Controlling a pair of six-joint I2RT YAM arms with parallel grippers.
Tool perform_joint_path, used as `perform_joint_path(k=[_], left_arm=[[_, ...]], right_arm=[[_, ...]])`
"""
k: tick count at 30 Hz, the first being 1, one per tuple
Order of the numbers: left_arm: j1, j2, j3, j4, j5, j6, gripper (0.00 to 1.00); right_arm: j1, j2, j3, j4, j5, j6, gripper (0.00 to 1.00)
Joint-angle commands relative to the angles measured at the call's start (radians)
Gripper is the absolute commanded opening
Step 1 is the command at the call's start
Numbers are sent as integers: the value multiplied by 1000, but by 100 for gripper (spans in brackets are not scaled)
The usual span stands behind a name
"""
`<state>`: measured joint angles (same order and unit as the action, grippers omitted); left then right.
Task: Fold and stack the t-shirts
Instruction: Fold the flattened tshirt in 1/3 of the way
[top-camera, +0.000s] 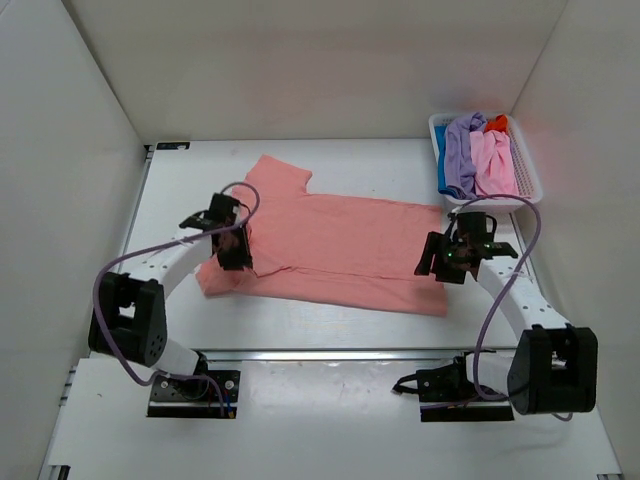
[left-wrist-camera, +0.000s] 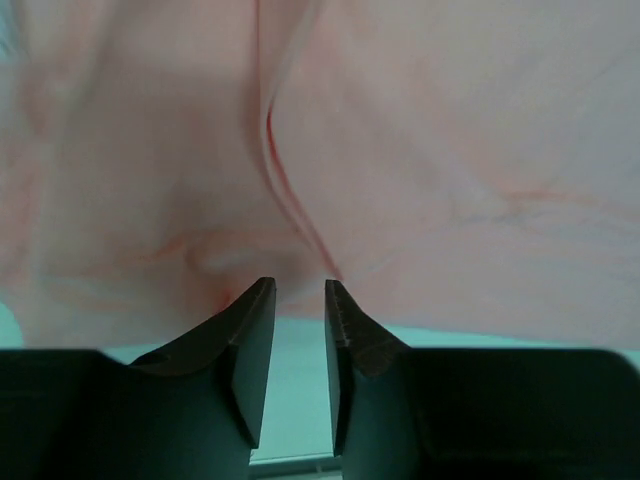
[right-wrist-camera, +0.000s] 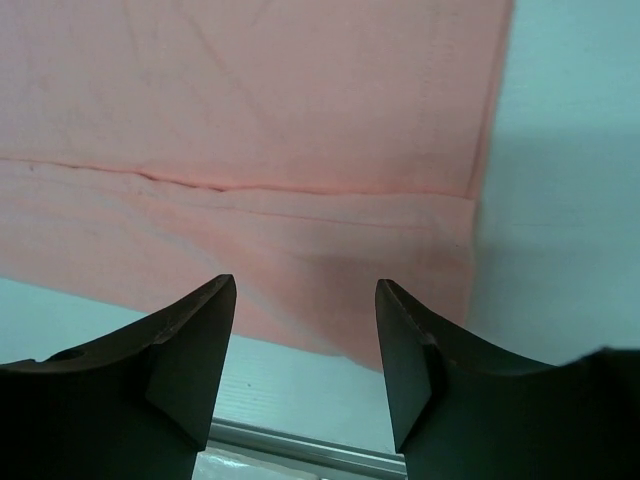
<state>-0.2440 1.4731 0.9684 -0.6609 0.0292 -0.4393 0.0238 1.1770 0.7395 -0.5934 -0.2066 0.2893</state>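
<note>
A salmon-pink t-shirt (top-camera: 340, 240) lies spread across the table, its collar end to the left and its hem to the right. Its near long edge looks folded over. My left gripper (top-camera: 237, 255) hangs over the shirt's left end, jaws a narrow gap apart and empty (left-wrist-camera: 300, 285), tips at the creased fabric (left-wrist-camera: 450, 150). My right gripper (top-camera: 437, 262) is about half open and empty (right-wrist-camera: 305, 285) over the shirt's near right corner (right-wrist-camera: 250, 100). Lavender (top-camera: 462, 150), light pink (top-camera: 492, 160), blue (top-camera: 441, 165) and orange-red (top-camera: 497, 123) shirts lie bunched in the basket.
The white slotted basket (top-camera: 530, 180) stands at the back right, just beyond my right arm. White walls close in the table on the left, back and right. A metal rail (top-camera: 330, 353) runs along the near edge.
</note>
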Motion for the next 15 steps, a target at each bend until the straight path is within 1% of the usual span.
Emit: perform_joint_path(k=[1,3,6,9,10,11,15], left_arm=[[-44,-28,-95,24,-28,-44,36],[-52,-16,-131,32,-70,-62,29],[-57,1,-146,23,-89,-62,28],[-87,29,-140,-51,-109,-55,27],[-106,30,-146,-52,-118,-61,26],[-118,26,-155,-62,-120,-62,27],[-123,-19,-214,-62,-115,-81,26]], right_arm=[[45,50,-5,90,-19,13,56],[54,81,1,124,-23,14,56],[53,150,27,129,-46,-12,56],[67,249,60,127,-27,-39,56],[77,260,69,124,-21,-44,56],[96,283,72,122,-7,-55,56],[116,312,83,127,6,-58,56]])
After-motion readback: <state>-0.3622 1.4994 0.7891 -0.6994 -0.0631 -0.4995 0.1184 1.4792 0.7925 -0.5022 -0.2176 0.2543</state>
